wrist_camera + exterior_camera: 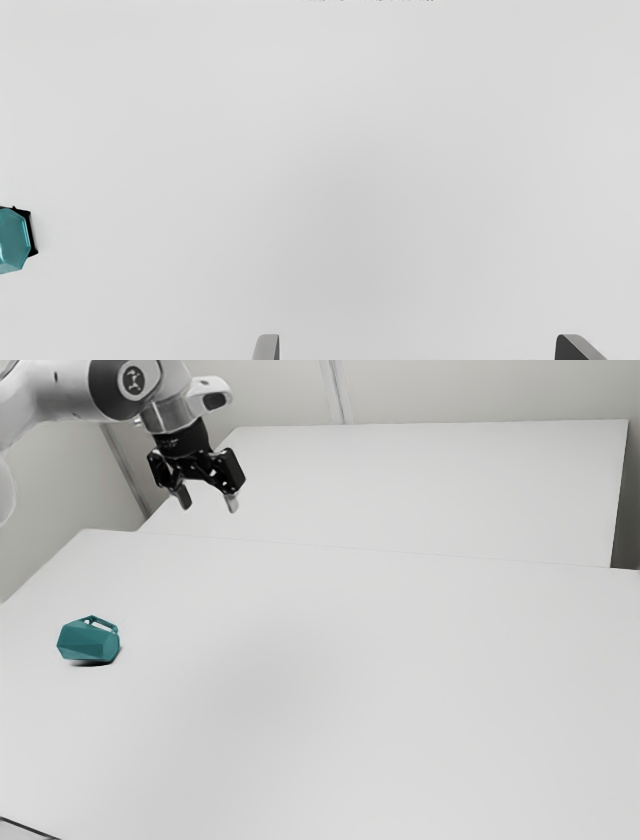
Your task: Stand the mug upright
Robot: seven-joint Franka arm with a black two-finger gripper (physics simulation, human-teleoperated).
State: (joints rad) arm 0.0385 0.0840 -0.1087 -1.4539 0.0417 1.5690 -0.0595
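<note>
The teal mug (88, 640) lies on its side on the white table (330, 690), its handle upward, toward the exterior view's left. Well apart from the mug and above the tabletop, I have my gripper (208, 504) with its fingers spread.

White arm (65, 390), black gripper (209, 509).
Rounded shells; a dark round badge (134, 380) bears a pale mark, perhaps a logo; the fingertips (265, 349) look smooth grey.

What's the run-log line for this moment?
pincer: open, empty, above table | mug: on its side on table, clear of pincer | upright: not yet
</note>
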